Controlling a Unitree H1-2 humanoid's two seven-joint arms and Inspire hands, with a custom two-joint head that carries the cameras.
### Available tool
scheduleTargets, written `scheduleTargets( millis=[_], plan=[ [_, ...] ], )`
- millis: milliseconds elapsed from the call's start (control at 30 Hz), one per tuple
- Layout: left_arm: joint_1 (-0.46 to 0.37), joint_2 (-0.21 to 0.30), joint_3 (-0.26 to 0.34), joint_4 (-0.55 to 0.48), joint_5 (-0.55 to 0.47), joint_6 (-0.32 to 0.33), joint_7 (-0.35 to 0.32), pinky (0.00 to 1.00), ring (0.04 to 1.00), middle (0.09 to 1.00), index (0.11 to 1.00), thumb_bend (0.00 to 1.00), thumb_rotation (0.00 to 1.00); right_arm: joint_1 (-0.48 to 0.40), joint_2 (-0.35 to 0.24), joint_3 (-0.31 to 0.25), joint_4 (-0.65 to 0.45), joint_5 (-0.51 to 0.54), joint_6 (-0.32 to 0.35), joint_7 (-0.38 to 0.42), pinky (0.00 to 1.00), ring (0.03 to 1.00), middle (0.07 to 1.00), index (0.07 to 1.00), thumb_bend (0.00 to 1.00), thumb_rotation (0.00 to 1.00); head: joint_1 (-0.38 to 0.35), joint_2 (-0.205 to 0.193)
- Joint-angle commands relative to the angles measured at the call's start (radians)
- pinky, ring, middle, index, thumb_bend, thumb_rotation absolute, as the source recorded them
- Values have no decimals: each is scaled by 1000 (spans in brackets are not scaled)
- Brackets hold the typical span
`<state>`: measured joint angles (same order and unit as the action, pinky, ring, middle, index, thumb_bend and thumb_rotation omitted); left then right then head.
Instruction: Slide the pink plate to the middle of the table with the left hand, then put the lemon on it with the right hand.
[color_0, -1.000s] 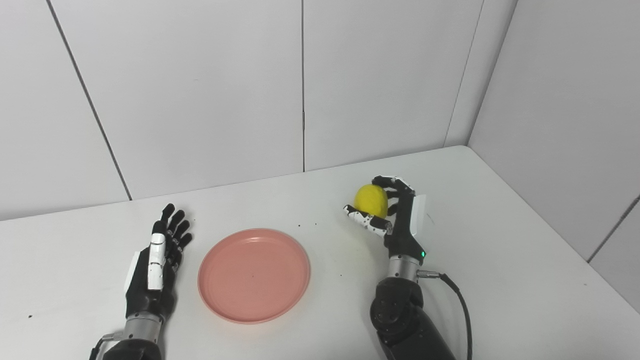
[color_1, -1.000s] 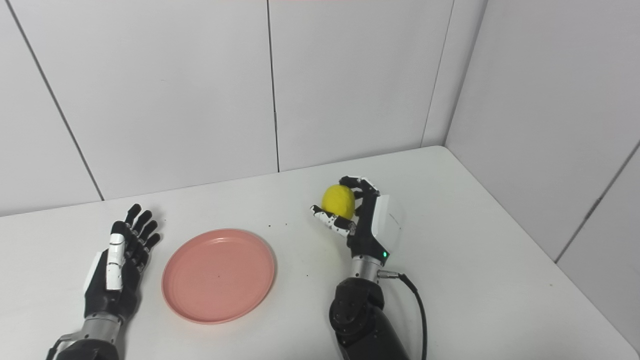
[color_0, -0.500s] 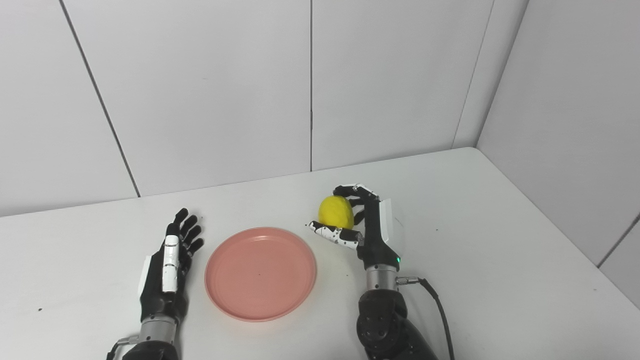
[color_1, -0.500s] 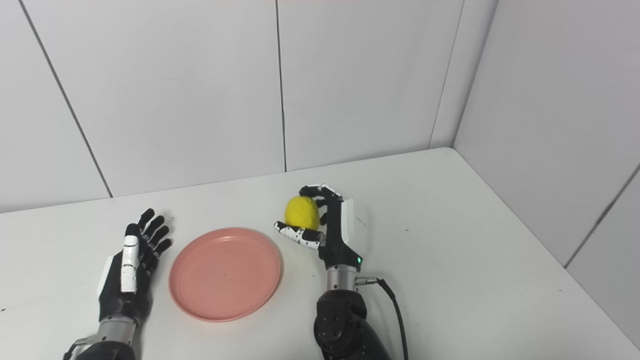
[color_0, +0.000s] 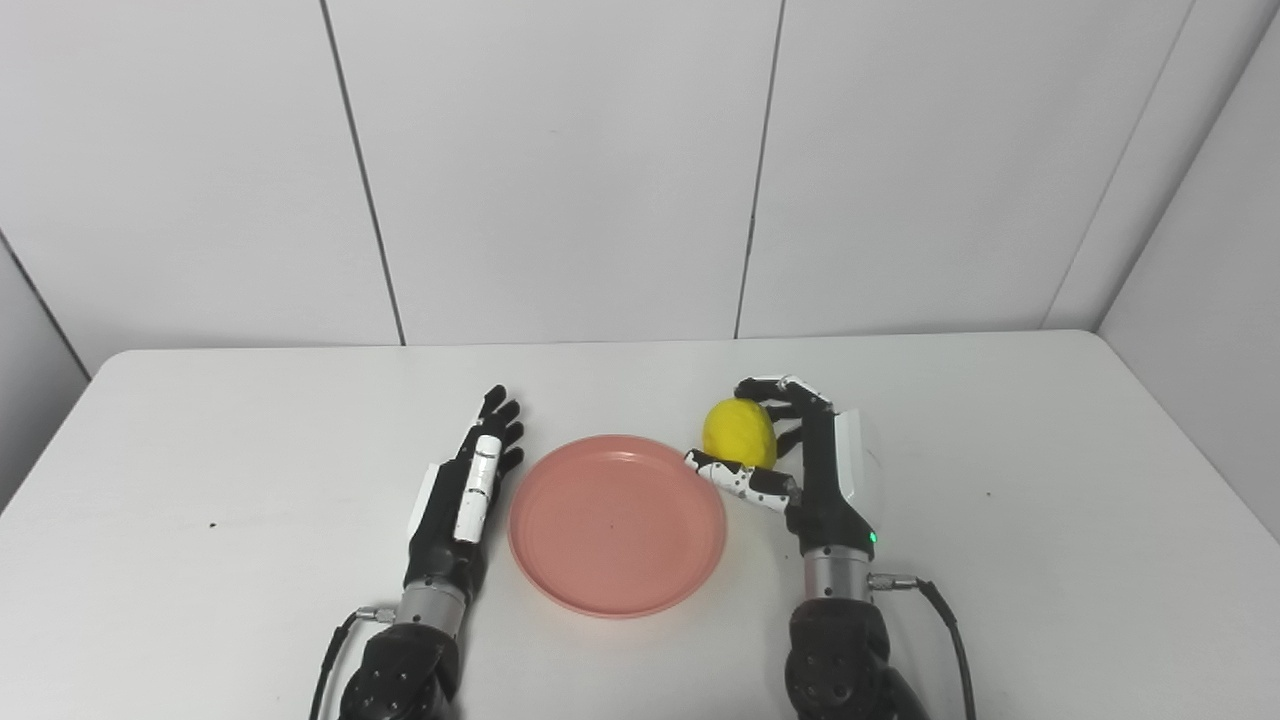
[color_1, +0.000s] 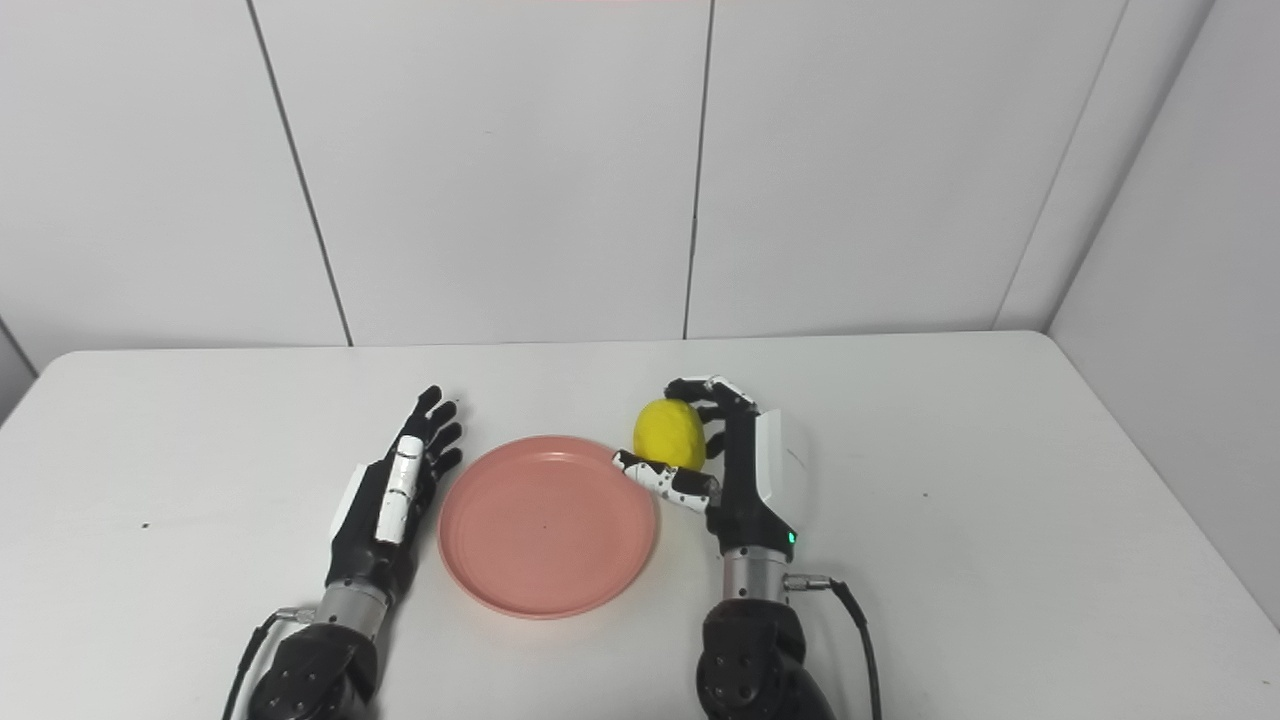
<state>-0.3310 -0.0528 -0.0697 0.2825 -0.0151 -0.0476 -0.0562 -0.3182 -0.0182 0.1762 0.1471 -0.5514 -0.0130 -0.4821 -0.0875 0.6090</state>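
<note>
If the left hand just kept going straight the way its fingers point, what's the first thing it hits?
Nothing on the table, as far as these views show. The left hand lies open beside the pink plate, fingers aimed at the back wall. The table ahead looks bare, so probably the wall.

A white table (color_1: 1000, 520) fills the lower half of the frame, backed by pale wall panels. Just left of centre lies the pink plate (color_1: 548, 525), flat and bare. At its left edge the left hand (color_1: 392, 505) rests on the table, fingers straight and spread, just beside the rim. Right of centre the right hand (color_1: 735, 470) grips the yellow lemon (color_1: 669, 434) above the plate's upper right rim, thumb under the fruit
</note>
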Motion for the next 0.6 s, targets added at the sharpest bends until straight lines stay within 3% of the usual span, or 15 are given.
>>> scheduleTargets(
  millis=[0, 67, 233, 333, 400, 567],
  plan=[
    [2, -22, -19, -16, 12, 22, -5, 931, 945, 961, 961, 559, 1000, -21, -9, 11, -41, -30, -60, 3, 360, 478, 495, 479, 496, 0, 7, -1],
    [1, -26, -19, -13, 9, 24, -1, 934, 947, 961, 962, 546, 1000, -18, -12, 23, -43, -31, -79, 7, 396, 455, 504, 478, 497, 0, 14, -1],
    [-5, -30, -24, -5, 21, 18, 4, 936, 952, 961, 962, 531, 1000, -17, -4, 43, -45, 2, -117, 49, 335, 462, 532, 478, 491, 0, 25, -3],
    [-8, -30, -27, 0, 27, 14, 9, 943, 959, 963, 962, 528, 1000, -15, 6, 54, -52, 10, -114, 74, 315, 454, 563, 479, 487, 0, 21, -7],
    [-8, -30, -30, -1, 27, 18, 12, 949, 962, 965, 964, 529, 1000, -14, 10, 61, -58, 8, -108, 90, 338, 488, 506, 479, 493, 0, 20, -6],
    [-8, -29, -34, -2, 29, 19, 19, 957, 964, 970, 967, 536, 1000, -25, 15, 87, -43, -25, -114, 104, 320, 462, 559, 479, 489, 0, 21, -7]
  ],
)
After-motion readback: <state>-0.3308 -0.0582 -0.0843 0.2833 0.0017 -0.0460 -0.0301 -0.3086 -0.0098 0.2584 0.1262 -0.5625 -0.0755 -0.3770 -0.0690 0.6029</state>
